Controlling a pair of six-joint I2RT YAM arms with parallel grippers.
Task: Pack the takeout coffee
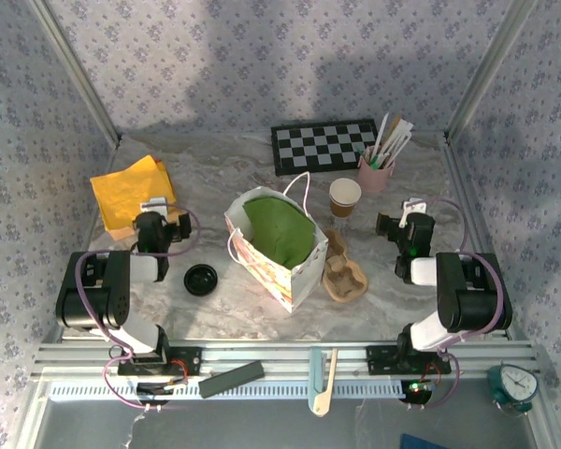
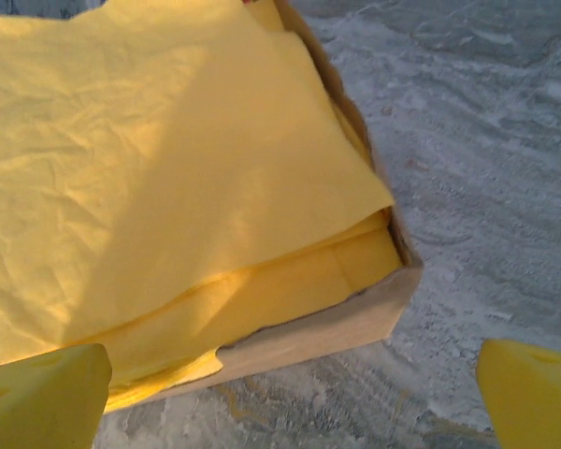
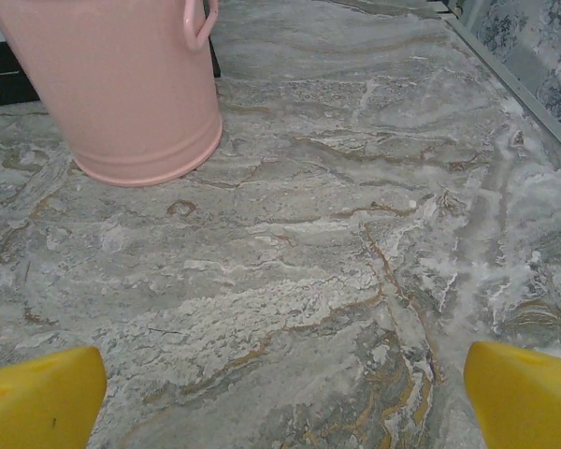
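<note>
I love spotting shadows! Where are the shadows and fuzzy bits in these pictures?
Top external: a big soft shadow darkens the flowery back wall. Left wrist: a slanting shadow crosses the crumpled yellow paper napkins; the yellow fingertips look fuzzy. Right wrist: the pink metal bucket is softly lit, without glare.

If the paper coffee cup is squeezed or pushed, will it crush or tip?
The paper coffee cup stands open, its black lid lying apart, so its wall probably dents under a tight squeeze. It tapers toward its base, so a push near the rim may tip it.
</note>
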